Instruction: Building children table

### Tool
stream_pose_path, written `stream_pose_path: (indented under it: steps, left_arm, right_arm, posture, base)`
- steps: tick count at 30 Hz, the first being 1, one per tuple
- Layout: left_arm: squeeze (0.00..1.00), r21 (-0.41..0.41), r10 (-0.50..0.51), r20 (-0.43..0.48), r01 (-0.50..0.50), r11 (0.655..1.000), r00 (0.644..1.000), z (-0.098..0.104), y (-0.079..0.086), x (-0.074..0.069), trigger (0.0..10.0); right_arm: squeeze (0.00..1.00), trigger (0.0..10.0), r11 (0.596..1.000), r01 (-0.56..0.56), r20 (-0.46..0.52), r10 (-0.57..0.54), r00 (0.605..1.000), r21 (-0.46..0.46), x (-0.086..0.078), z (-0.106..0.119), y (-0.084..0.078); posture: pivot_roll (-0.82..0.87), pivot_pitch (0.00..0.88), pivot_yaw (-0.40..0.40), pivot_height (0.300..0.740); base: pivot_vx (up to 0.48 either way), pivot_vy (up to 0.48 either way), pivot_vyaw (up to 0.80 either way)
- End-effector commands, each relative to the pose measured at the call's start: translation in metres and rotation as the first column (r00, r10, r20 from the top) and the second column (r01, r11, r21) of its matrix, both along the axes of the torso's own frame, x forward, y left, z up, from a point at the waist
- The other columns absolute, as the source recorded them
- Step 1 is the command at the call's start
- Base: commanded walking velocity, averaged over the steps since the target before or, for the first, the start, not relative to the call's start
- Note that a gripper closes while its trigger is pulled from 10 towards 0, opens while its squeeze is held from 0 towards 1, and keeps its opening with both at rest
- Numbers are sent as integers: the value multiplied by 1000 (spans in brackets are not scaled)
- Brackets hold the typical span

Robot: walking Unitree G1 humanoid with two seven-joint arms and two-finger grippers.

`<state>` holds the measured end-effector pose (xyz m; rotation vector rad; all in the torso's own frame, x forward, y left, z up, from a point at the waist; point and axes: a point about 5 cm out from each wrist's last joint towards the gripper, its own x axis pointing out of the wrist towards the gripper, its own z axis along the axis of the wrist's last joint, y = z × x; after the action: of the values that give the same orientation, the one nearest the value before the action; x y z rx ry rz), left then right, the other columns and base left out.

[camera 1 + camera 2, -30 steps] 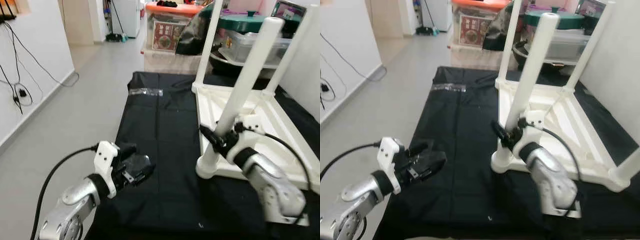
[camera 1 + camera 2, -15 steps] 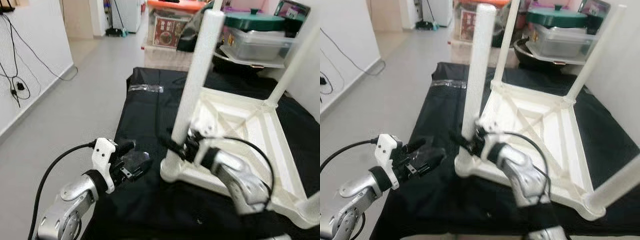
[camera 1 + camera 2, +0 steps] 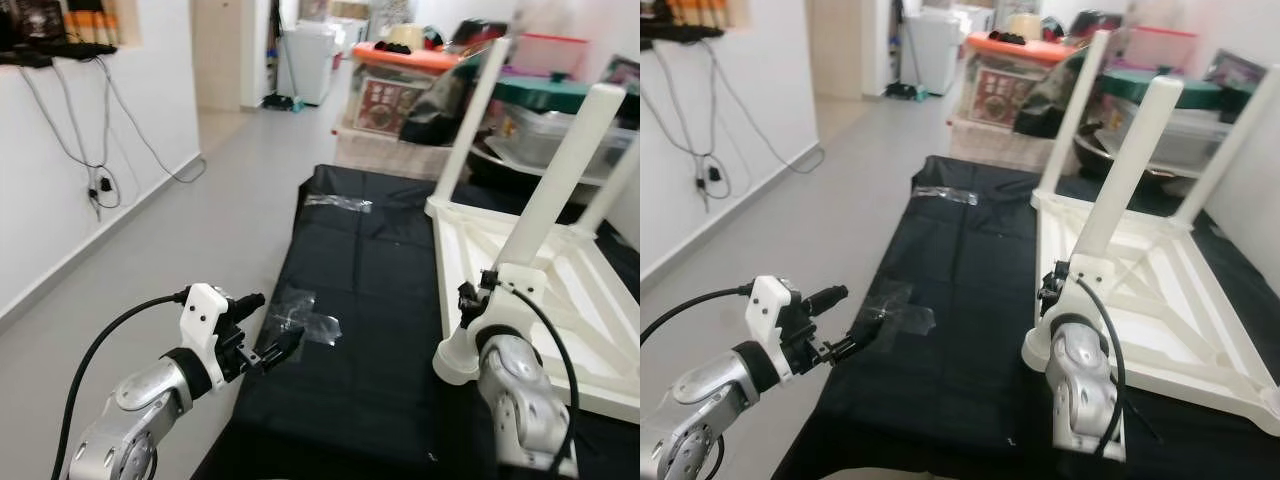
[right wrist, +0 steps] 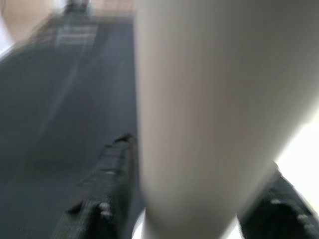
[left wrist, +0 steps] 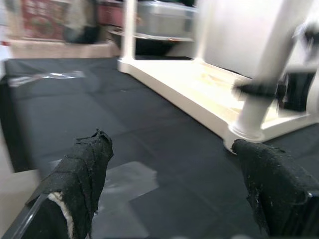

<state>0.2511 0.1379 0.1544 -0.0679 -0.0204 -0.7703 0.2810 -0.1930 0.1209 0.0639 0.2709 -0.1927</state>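
the upturned white table [image 3: 560,270] lies on the black cloth [image 3: 360,300] by its right edge; the right gripper [image 4: 189,209] pinches the near-corner leg [image 3: 545,215]. keep it squeezed low and turn it to screw it into the socket. the left gripper [image 5: 174,169] hovers spread at the cloth's left edge.

Grey tiled floor [image 3: 200,210] — white wall [image 3: 60,190]
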Motion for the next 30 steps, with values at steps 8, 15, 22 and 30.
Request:
stream_pose_path:
  steps: [8, 15, 22, 30]
  left_arm:
    - [0, 15, -14, 7, 14, 1000, 1000, -1, -1, 1, 10000]
    - [0, 13, -5, 19, 4, 1000, 1000, 2, -2, 3, 10000]
    - [0, 17, 1, 22, -2, 1000, 1000, 3, 0, 2, 10000]
    - [0, 17, 4, 11, -4, 1000, 1000, 0, 1, -3, 10000]
  right_arm:
    - [0, 10000, 847, -517, 245, 479, 843, 121, 23, 40, 25]
    - [0, 10000, 597, -802, 331, 755, 566, 10, 32, 52, 39]
    - [0, 0, 574, -816, 329, 761, 560, 61, 44, 39, 43]
    - [0, 0, 994, -91, -67, 95, 993, 53, 49, -5, -1]
  posture:
    - [53, 0, -91, 740]
    - [78, 0, -107, 740]
    - [88, 0, -116, 740]
    - [66, 0, -106, 740]
  base:
    - [0, 0, 0]
    - [0, 0, 0]
    - [0, 0, 0]
    - [0, 0, 0]
